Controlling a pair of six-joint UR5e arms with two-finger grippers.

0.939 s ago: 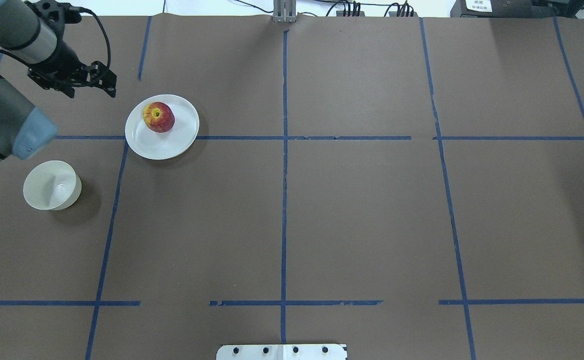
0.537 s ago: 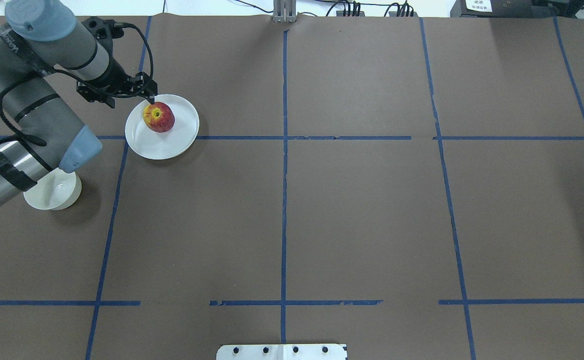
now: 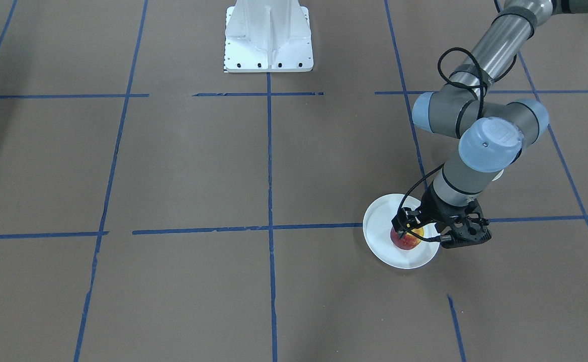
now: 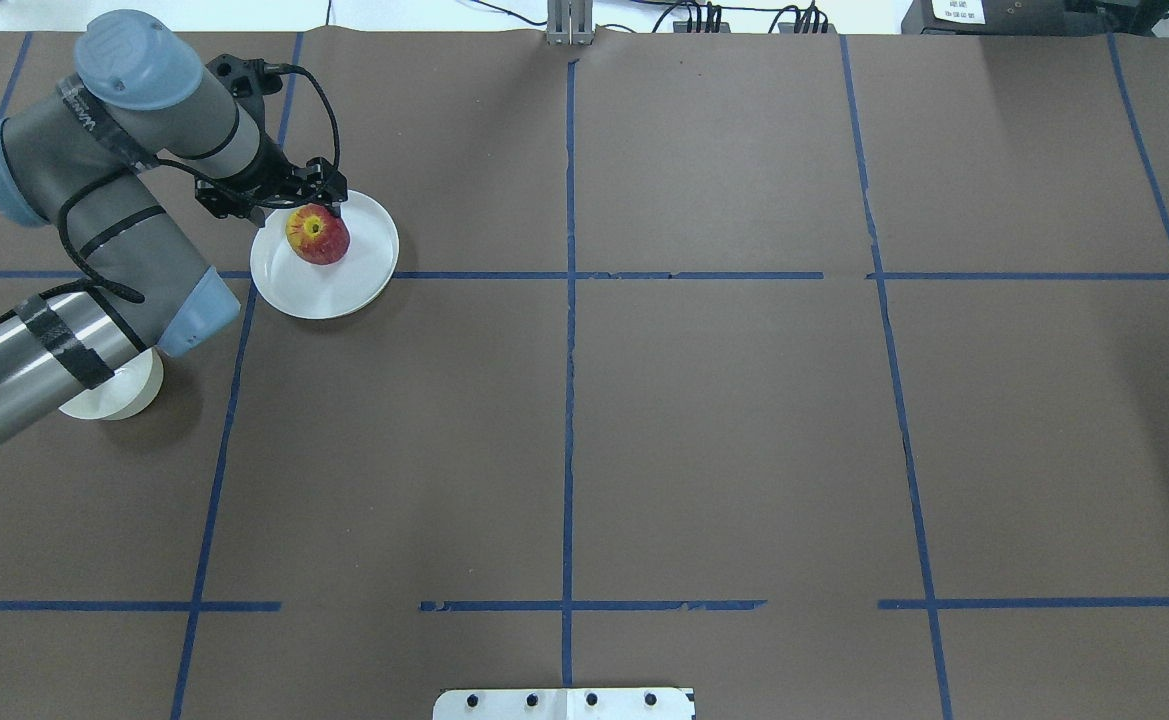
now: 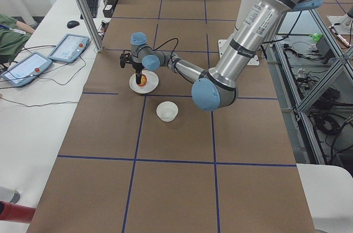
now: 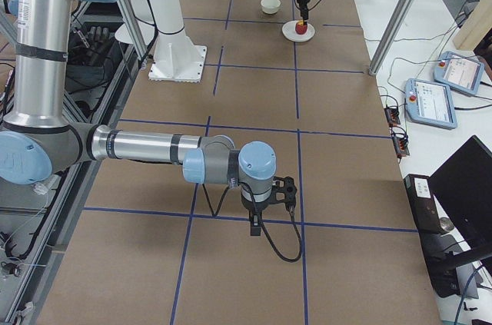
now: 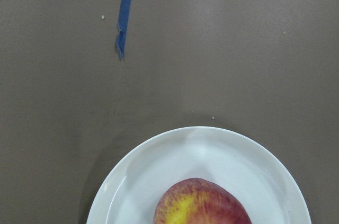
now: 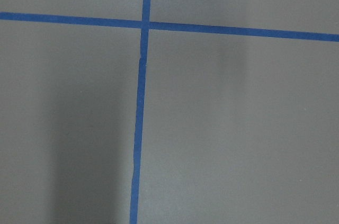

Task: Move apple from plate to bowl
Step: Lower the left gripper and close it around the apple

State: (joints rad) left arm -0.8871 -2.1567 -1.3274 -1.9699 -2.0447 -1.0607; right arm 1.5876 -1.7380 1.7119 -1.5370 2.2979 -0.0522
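Note:
The red apple (image 4: 317, 234) with a yellow patch lies near the middle of the white plate (image 4: 356, 276). It also shows in the front view (image 3: 407, 241) and at the bottom of the left wrist view (image 7: 201, 205). My left gripper (image 4: 320, 206) hangs just above the apple with its fingers open, one fingertip (image 3: 400, 232) beside the fruit, holding nothing. The off-white bowl (image 4: 132, 395) stands near left of the plate, half hidden under my left forearm. My right gripper (image 6: 257, 225) shows only in the exterior right view, empty, and I cannot tell whether it is open.
Brown paper with blue tape lines covers the table (image 4: 704, 400). The white robot base plate (image 3: 268, 40) stands at the near middle edge. My left arm's elbow (image 4: 199, 320) hangs over the bowl's side.
My left arm has swung right from the table's left edge until the gripper is over the apple. Its forearm now covers part of the bowl. The apple and plate have not moved.

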